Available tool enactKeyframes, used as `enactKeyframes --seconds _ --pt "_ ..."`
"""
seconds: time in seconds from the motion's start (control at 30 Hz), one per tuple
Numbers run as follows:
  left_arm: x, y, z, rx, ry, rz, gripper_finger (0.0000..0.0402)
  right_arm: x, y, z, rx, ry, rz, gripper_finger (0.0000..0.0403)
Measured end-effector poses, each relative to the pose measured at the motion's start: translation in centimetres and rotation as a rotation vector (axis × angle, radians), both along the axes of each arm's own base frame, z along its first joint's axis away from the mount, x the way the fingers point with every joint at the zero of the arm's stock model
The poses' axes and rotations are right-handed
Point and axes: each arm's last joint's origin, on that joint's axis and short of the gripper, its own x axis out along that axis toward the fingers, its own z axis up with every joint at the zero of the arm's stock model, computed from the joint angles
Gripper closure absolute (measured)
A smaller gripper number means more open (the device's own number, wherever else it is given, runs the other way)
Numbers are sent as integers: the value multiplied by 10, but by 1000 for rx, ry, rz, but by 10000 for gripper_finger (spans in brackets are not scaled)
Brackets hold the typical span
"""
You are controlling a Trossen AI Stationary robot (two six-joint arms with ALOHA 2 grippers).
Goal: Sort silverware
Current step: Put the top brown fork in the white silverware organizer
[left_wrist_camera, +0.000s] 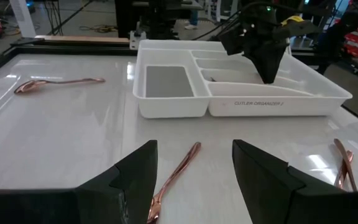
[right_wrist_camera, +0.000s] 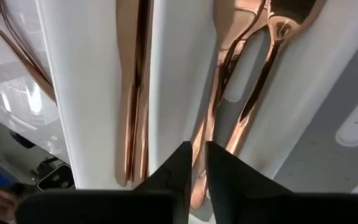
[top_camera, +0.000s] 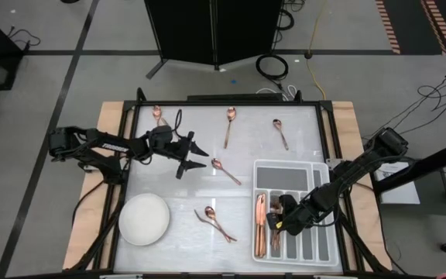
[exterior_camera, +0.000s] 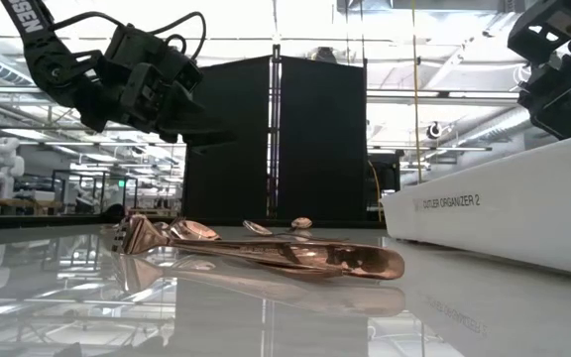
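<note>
Silverware (top_camera: pixel 261 225) in tray (top_camera: pixel 324 252), table (top_camera: pixel 300 136) roomy

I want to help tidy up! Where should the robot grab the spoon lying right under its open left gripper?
Best the middle of the spoon's thin handle, coming straight down from above. It lies flat and alone on the table, nothing touching it, and the left gripper, open, already hovers near its bowl end. The fingers should straddle the handle crosswise.

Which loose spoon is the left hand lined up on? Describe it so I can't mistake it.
Start at the cutlery organizer and look just off its upper left corner. A single spoon lies there diagonally, just beyond the open left hand. Unlike the crossed pair by the white bowl, it lies alone.
</note>
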Motion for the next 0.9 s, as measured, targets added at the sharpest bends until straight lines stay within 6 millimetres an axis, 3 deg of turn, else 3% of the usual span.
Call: enactKeyframes --seconds 0.2,0.57,0.77,0.9 --pt "0 0 0 0 0 0 194 0 1 4 21 2 68 365" --pt "0 0 0 0 0 -2 194 20 -11 24 -164 -102 108 365" --pt "0 -2 0 -5 -3 -33 194 36 -17 54 -245 -126 187 365" --pt "0 -12 1 2 -37 -241 194 50 -21 83 -380 -235 221 365"
